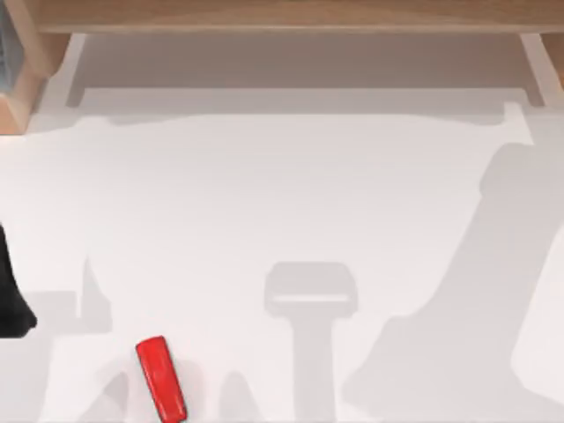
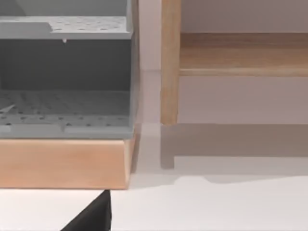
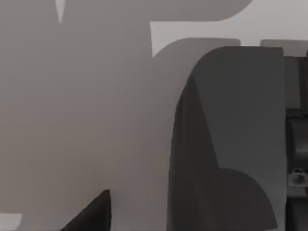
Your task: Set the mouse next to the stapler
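Lying on the white table (image 1: 282, 203) near its front left, the glossy red stapler (image 1: 160, 378) is a narrow, round-ended bar; state of both grippers cannot be determined.

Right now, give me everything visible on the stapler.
The stapler is a glossy bright red narrow bar with rounded ends, looking like smooth plastic. It lies flat on the white table near the front edge, left of centre, angled slightly so its far end leans left. Nothing touches it but the table.

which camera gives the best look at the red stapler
The top view: the stapler lies whole on the white table near its front edge, toward the left. The left wrist view looks at a wooden shelf and grey rack, the right wrist view at shadowed table and dark arm parts.
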`<act>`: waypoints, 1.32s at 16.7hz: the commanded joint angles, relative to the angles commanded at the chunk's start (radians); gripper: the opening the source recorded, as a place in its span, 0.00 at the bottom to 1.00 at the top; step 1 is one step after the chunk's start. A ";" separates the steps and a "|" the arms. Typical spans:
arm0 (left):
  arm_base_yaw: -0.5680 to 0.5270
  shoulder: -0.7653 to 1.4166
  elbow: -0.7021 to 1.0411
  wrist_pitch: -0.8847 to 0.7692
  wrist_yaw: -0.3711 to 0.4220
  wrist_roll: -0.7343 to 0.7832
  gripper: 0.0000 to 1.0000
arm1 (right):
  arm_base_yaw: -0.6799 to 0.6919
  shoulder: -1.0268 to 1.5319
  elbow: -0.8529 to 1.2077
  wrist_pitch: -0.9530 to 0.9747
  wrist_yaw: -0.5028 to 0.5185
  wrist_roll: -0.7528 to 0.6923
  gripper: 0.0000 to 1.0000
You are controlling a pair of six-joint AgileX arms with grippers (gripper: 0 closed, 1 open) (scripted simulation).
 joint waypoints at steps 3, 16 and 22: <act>0.000 0.000 0.000 0.000 0.000 0.000 1.00 | 0.000 0.000 0.000 0.000 0.000 0.000 0.77; 0.000 0.000 0.000 0.000 0.000 0.000 1.00 | 0.000 0.000 0.000 0.000 0.000 0.000 0.00; 0.000 0.000 0.000 0.000 0.000 0.000 1.00 | -0.001 -0.003 0.001 0.000 0.000 0.002 0.00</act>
